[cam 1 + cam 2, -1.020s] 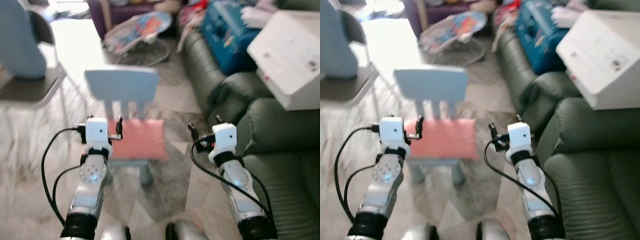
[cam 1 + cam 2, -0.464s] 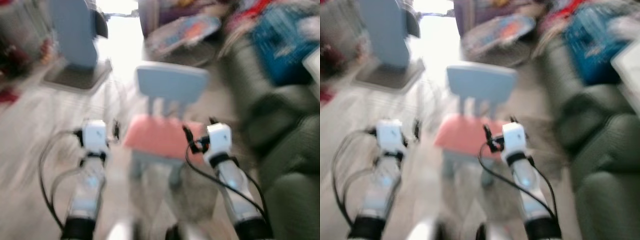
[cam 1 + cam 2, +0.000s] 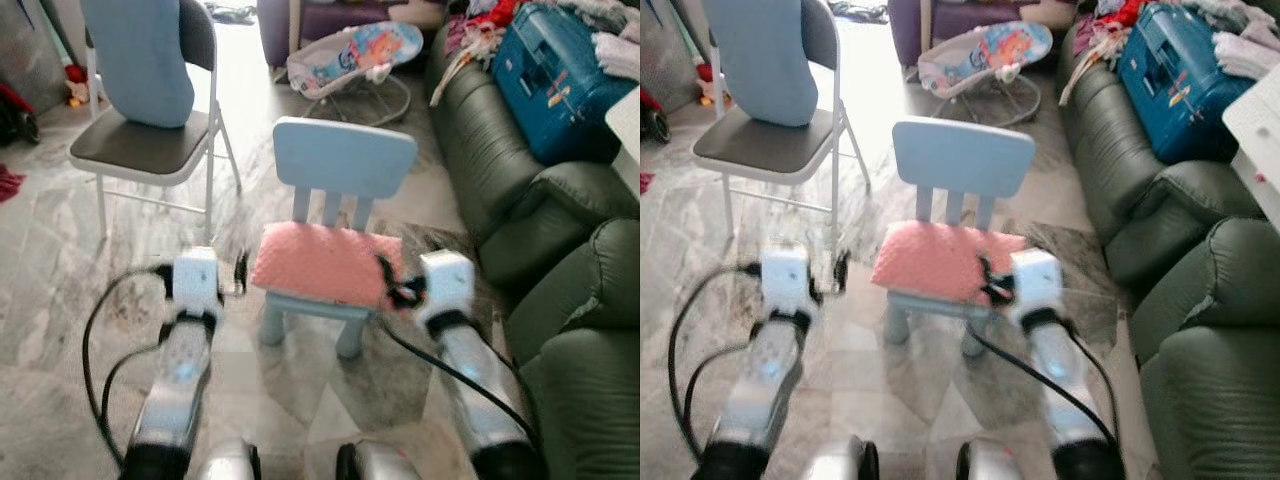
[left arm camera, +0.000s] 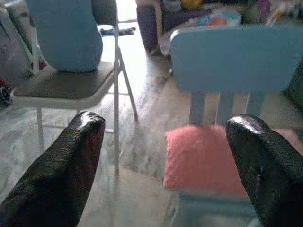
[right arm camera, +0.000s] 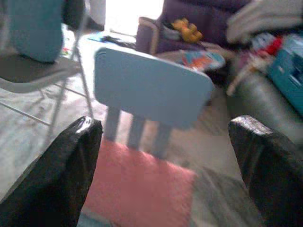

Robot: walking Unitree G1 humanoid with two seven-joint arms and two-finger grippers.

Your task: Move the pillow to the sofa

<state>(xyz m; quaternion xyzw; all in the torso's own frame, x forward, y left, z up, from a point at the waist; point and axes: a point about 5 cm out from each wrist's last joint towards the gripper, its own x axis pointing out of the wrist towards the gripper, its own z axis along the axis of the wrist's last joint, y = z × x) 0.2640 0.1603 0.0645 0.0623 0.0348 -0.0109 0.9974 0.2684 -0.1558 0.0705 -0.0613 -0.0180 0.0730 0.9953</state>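
Now that the camera has swung from the sofa [image 3: 545, 190] and settled square on the small blue chair [image 3: 343, 160], the pink pillow [image 3: 325, 264] lies flat on its seat, untouched. The left gripper [image 3: 241, 272] hangs just off the chair's left edge, the right gripper [image 3: 392, 283] at the seat's right edge (both wide open, holding nothing), so grasping comes next.

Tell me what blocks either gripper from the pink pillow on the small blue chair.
Nothing visible does. The pink pillow lies bare on the small blue chair; the left gripper and right gripper, both open, flank it.
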